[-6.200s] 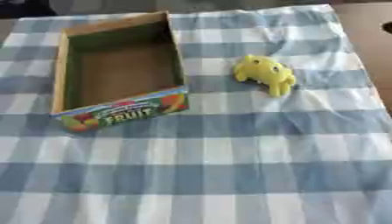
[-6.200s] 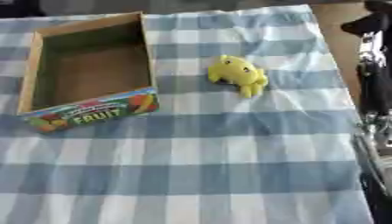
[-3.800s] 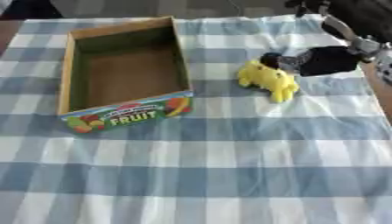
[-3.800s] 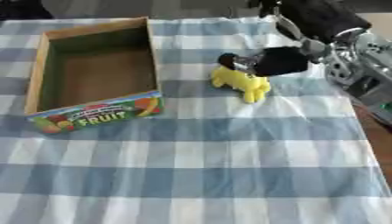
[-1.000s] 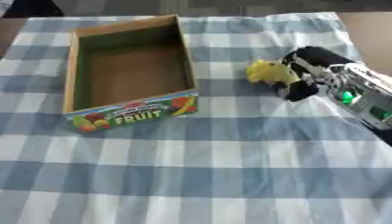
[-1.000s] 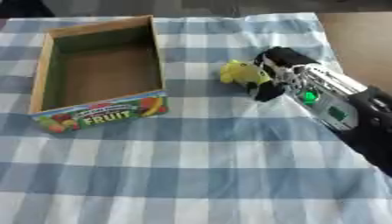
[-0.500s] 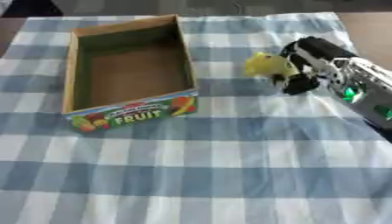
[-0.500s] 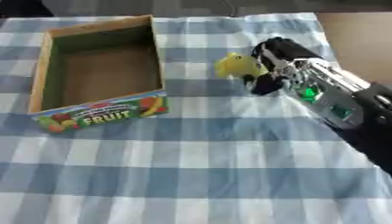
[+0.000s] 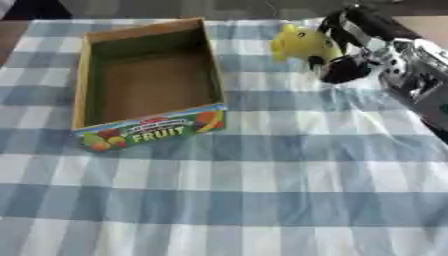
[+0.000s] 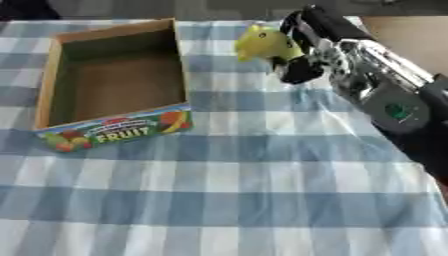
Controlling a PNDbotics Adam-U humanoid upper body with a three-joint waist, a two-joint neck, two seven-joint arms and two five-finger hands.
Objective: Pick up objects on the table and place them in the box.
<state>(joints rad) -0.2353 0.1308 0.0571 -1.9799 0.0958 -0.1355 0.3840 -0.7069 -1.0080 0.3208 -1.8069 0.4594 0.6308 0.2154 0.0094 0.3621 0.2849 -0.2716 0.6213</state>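
A yellow soft toy (image 9: pixel 300 44) hangs above the checked cloth at the far right of the box, held in my right hand (image 9: pixel 347 47), whose black fingers are curled round it. The arm comes in from the right edge. The cardboard fruit box (image 9: pixel 86 90) stands open at the left, its inside bare, with a colourful "FRUIT" label (image 9: pixel 153 134) on its near wall. The toy is to the right of the box's far right corner, apart from it. My left hand shows in no view.
A blue and white checked cloth (image 9: pixel 262 190) covers the table. A strip of brown table edge (image 10: pixel 398 30) shows at the far right.
My right hand has lifted the yellow toy off the cloth and carried it up and to the left, nearer the box. The box has not moved.
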